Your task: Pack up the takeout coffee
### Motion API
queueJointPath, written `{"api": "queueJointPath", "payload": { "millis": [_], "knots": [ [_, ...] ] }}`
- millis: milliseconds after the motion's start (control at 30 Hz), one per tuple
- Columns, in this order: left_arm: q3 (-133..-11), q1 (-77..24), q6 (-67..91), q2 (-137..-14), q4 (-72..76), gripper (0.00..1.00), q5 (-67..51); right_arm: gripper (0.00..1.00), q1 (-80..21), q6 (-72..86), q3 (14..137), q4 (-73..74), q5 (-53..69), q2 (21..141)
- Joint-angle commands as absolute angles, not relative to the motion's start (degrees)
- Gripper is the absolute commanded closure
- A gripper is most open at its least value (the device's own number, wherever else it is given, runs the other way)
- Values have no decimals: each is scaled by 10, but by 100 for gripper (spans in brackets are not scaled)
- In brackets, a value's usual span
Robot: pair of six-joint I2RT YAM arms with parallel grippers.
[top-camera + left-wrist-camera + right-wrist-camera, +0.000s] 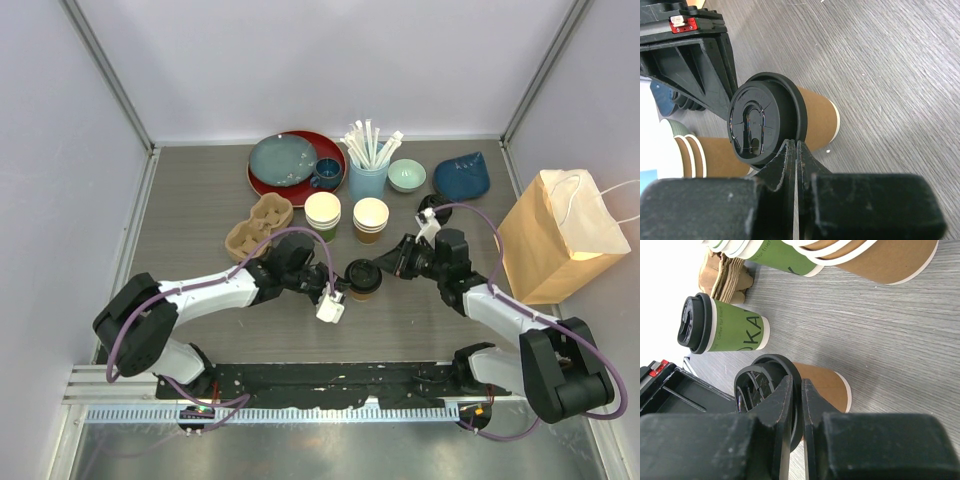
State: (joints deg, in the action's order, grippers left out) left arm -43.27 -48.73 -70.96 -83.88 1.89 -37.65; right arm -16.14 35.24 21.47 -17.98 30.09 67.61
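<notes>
A brown-sided takeout coffee cup (363,282) (815,117) (825,385) with a black lid (757,122) (755,380) stands upright mid-table between both grippers. My right gripper (386,265) (796,385) is shut on the lid's rim, which runs between its fingers. My left gripper (343,288) (796,149) is shut, its tips against the opposite edge of the lid and nothing visible between them. The green-sided cup (737,330) with its black lid stands upright just beyond; in the top view my left arm hides it.
A brown paper bag (560,240) stands open at the right. A cardboard cup carrier (258,225) lies behind the left arm. Two lidless cup stacks (322,212) (370,218), a blue cup of straws (368,175), a red plate (295,165) and bowls sit behind.
</notes>
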Motion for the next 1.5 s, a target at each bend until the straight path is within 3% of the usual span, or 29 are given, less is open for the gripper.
{"api": "queueJointPath", "payload": {
  "millis": [0,333,667,1200,1467],
  "knots": [
    [-417,-490,-685,-870,-17,96,-342,99,-184,329,206,15,296,694],
    [-408,-490,-742,-831,41,84,-338,85,-191,312,299,26,301,659],
    [-402,-490,-737,-797,135,64,-353,78,-192,291,359,51,295,662],
    [-412,-489,-720,-777,92,58,-334,71,-192,265,405,91,273,698],
    [-458,-488,-529,-738,87,56,-308,61,-192,213,478,164,223,669]
  ]
}}
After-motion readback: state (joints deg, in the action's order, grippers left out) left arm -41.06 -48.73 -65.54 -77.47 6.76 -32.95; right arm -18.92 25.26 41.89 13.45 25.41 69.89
